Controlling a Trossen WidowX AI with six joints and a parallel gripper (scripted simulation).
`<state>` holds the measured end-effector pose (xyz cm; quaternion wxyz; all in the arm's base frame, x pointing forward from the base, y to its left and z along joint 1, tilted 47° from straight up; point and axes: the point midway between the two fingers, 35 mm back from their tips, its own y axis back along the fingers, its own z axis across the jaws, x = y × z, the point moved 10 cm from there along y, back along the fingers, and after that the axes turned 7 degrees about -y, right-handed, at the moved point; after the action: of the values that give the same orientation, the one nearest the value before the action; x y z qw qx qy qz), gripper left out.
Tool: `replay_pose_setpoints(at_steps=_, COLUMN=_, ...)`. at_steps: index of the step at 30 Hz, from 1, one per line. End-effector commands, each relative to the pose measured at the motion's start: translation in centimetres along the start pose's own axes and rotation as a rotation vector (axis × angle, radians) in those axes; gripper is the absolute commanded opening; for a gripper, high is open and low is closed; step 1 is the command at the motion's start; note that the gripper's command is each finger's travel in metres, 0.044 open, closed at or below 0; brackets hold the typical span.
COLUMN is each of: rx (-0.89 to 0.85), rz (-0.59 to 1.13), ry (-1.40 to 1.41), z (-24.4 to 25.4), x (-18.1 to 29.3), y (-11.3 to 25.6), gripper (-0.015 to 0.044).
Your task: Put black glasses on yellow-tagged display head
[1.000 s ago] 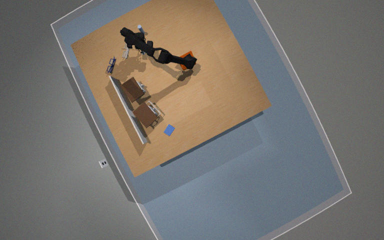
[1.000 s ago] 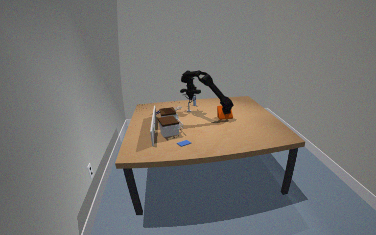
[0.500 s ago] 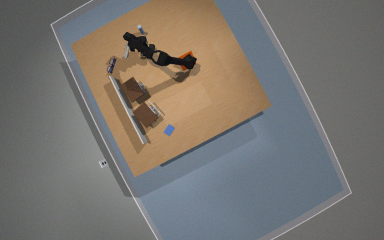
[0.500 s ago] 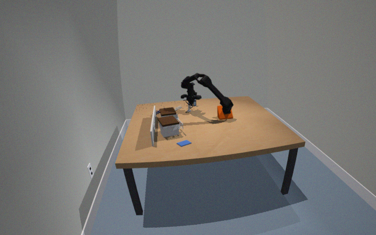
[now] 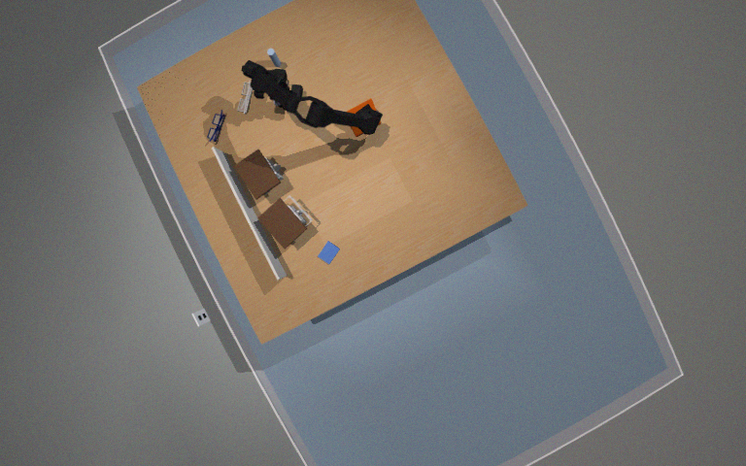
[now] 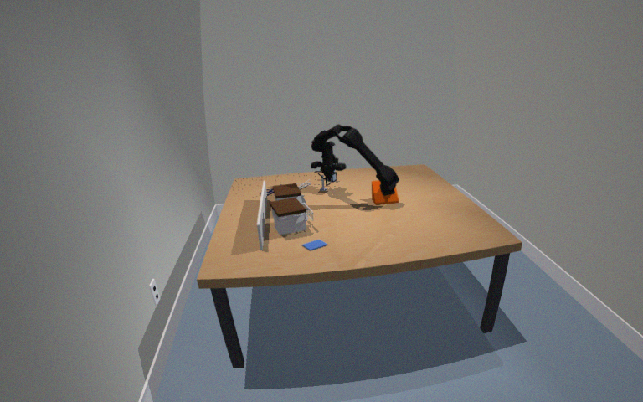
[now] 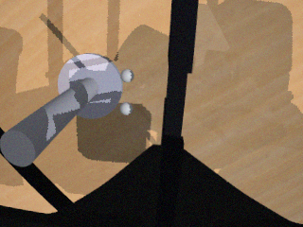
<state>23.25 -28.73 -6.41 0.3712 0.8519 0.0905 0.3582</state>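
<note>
My gripper (image 6: 328, 178) points down, above the far part of the table, and is shut on the black glasses. Dark thin parts of them show around the fingertips in the exterior view. Their two pale nose pads (image 7: 126, 92) show in the wrist view. Two brown-topped display heads stand side by side. The near head (image 5: 282, 222) (image 6: 290, 221) wears pale glasses. The far head (image 5: 257, 173) (image 6: 287, 190) has no glasses that I can make out. No yellow tag can be seen. The exact grip on the glasses is hidden.
A grey post on a round base (image 7: 90, 106) stands close below the gripper. A light blue cylinder (image 5: 274, 57) stands nearby. White glasses (image 5: 245, 97) and navy glasses (image 5: 216, 127) lie on the table (image 5: 451, 159). An upright pale panel (image 5: 250, 214) (image 6: 262, 215) is behind the heads. A blue card (image 5: 328, 252) (image 6: 315, 244) lies near them.
</note>
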Motion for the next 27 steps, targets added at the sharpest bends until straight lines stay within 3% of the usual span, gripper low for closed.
replay_pose_setpoints(at_steps=1, rx=-0.002, rz=-0.005, ry=0.005, z=-0.2, x=-0.2, y=0.1, gripper=0.0)
replay_pose_setpoints(at_steps=27, rx=-0.002, rz=-0.006, ry=0.004, z=-1.4, x=-2.0, y=0.1, gripper=0.0)
